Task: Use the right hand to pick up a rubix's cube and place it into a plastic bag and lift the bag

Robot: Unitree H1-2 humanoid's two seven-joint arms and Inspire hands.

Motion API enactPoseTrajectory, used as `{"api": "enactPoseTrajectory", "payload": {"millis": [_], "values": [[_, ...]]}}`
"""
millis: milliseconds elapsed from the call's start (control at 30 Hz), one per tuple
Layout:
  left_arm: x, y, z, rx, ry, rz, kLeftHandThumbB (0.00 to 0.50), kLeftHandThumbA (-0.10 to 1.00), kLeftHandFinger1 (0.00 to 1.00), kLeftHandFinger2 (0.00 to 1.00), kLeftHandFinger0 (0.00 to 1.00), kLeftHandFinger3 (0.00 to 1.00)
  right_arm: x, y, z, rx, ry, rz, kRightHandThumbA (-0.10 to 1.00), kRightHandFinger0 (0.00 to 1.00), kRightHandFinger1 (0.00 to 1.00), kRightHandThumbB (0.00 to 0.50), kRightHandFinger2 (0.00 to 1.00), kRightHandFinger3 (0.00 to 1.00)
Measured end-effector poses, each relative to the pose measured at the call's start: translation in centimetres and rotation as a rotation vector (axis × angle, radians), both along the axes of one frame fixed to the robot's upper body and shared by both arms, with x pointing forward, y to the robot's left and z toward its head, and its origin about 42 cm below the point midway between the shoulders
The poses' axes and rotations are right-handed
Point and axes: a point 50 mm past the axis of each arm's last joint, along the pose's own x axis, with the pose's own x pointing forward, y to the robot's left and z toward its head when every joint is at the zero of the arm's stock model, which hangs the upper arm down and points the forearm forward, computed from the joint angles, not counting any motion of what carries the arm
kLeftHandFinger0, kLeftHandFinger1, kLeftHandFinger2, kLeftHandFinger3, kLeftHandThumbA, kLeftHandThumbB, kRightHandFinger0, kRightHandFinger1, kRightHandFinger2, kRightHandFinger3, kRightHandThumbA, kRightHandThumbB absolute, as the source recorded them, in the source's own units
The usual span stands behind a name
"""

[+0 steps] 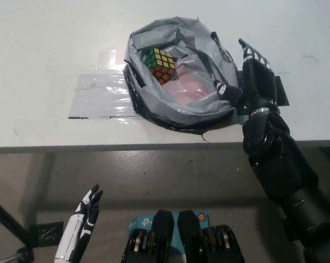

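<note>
Left robot hand (80, 227), white, rests low at the lower left, below the tabletop's near edge, fingers spread and holding nothing.

Tabletop (44, 49) is white; its front edge runs across the middle of the view. A strip of clear tape or film (96, 96) lies flat on it, left of the bag.

Right robot hand (252, 79), black, comes up from the lower right and sits against the right side of the plastic bag (195, 107). Thumb presses on the bag's right rim while the other fingers stand upright outside the wall (looks like a pinch of the rim between thumb and palm, though the contact behind the plastic is hidden).

Bag is grey, mouth open upward, sitting on the tabletop near the front edge; something pinkish shows through at its bottom.

Rubix's cube (159, 64) lies inside the bag, upper left part of the opening, tilted, yellow face up, against the inner wall.
</note>
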Motion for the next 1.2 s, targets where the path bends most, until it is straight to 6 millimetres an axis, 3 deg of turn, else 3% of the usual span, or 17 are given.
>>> {"api": "enactPoseTrajectory", "payload": {"millis": [267, 367, 433, 467, 500, 533, 567, 600, 667, 733, 800, 833, 867, 1000, 1067, 1167, 1200], "values": [[0.2, 0.0, 0.2, 0.000, -0.006, -0.001, 0.145, 1.00, 1.00, 0.98, 1.00, 1.00, 1.3, -1.2, -1.9, 0.027, 0.111, -0.040, 0.72, 1.00, 1.00, 0.435, 1.00, 1.00], [0.3, 0.0, 0.2, 0.000, -0.009, -0.002, 0.151, 1.00, 1.00, 0.97, 1.00, 1.00, 1.7, -1.6, -2.5, 0.043, 0.146, -0.050, 0.68, 1.00, 1.00, 0.417, 1.00, 1.00], [0.5, -0.1, 0.3, 0.000, -0.012, -0.002, 0.160, 1.00, 1.00, 0.97, 1.00, 1.00, 1.9, -1.7, -2.6, 0.051, 0.157, -0.054, 0.58, 1.00, 1.00, 0.377, 1.00, 1.00], [0.5, -0.1, 0.4, 0.001, -0.014, -0.003, 0.160, 1.00, 1.00, 0.97, 1.00, 1.00, 1.9, -1.8, -2.6, 0.056, 0.160, -0.055, 0.47, 0.74, 0.85, 0.351, 0.99, 1.00], [0.6, -0.1, 0.4, 0.001, -0.016, -0.003, 0.160, 1.00, 1.00, 0.98, 1.00, 1.00, 2.0, -1.8, -2.6, 0.063, 0.162, -0.057, 0.37, 0.39, 0.46, 0.314, 0.58, 0.80], [0.7, -0.1, 0.5, 0.002, -0.020, -0.004, 0.160, 1.00, 1.00, 0.98, 1.00, 1.00, 2.1, -1.8, -2.4, 0.083, 0.156, -0.063, 0.37, 0.39, 0.46, 0.314, 0.58, 0.80], [0.8, -0.1, 0.5, 0.002, -0.021, -0.005, 0.153, 1.00, 1.00, 0.98, 1.00, 1.00, 2.1, -1.8, -2.3, 0.088, 0.151, -0.066, 0.26, 0.17, 0.25, 0.301, 0.39, 0.65], [0.9, -0.1, 0.6, 0.003, -0.023, -0.005, 0.155, 1.00, 1.00, 0.98, 1.00, 1.00, 2.1, -1.8, -2.2, 0.098, 0.139, -0.075, 0.16, 0.03, 0.11, 0.288, 0.26, 0.48], [0.9, -0.1, 0.7, 0.003, -0.024, -0.006, 0.135, 1.00, 1.00, 0.97, 1.00, 1.00, 2.1, -1.8, -2.1, 0.111, 0.121, -0.088, 0.03, 0.00, 0.01, 0.256, 0.16, 0.26], [1.0, -0.1, 0.7, 0.004, -0.024, -0.006, 0.140, 1.00, 1.00, 0.96, 1.00, 1.00, 2.1, -1.8, -1.9, 0.127, 0.093, -0.101, -0.03, 0.00, 0.02, 0.229, 0.24, 0.27], [1.1, -0.1, 0.7, 0.004, -0.026, -0.006, 0.131, 1.00, 1.00, 0.96, 1.00, 1.00, 2.1, -1.7, -1.8, 0.136, 0.070, -0.105, -0.06, 0.00, 0.08, 0.219, 0.36, 0.39], [1.2, -0.2, 0.8, 0.004, -0.027, -0.006, 0.131, 1.00, 1.00, 0.96, 1.00, 1.00, 2.1, -1.6, -1.3, 0.152, 0.025, -0.107, -0.06, 0.00, 0.08, 0.219, 0.36, 0.39], [1.2, -0.2, 0.8, 0.004, -0.028, -0.006, 0.130, 1.00, 1.00, 0.96, 1.00, 1.00, 2.1, -1.6, -1.0, 0.157, 0.008, -0.105, 0.01, 0.00, 0.11, 0.205, 0.43, 0.47], [1.3, -0.2, 0.9, 0.005, -0.028, -0.006, 0.110, 1.00, 0.95, 0.93, 1.00, 0.99, 2.2, -0.9, 1.3, 0.192, -0.110, -0.084, 0.07, 0.00, 0.15, 0.205, 0.50, 0.57], [1.3, -0.1, 0.9, 0.007, -0.027, -0.006, 0.110, 1.00, 0.95, 0.93, 1.00, 0.99, 2.1, -0.5, 2.7, 0.208, -0.162, -0.070, 0.07, 0.00, 0.15, 0.204, 0.50, 0.58], [1.3, -0.1, 0.9, 0.009, -0.025, -0.005, 0.097, 0.94, 0.93, 0.91, 1.00, 0.99, 1.8, 0.1, 4.9, 0.242, -0.242, -0.044, -0.02, 0.00, 0.20, 0.207, 0.53, 0.59], [1.4, -0.1, 1.0, 0.009, -0.026, -0.005, 0.091, 0.93, 0.93, 0.91, 1.00, 0.98, 1.5, 0.3, 5.8, 0.258, -0.277, -0.031, 0.00, 0.00, 0.22, 0.206, 0.53, 0.56]]}}
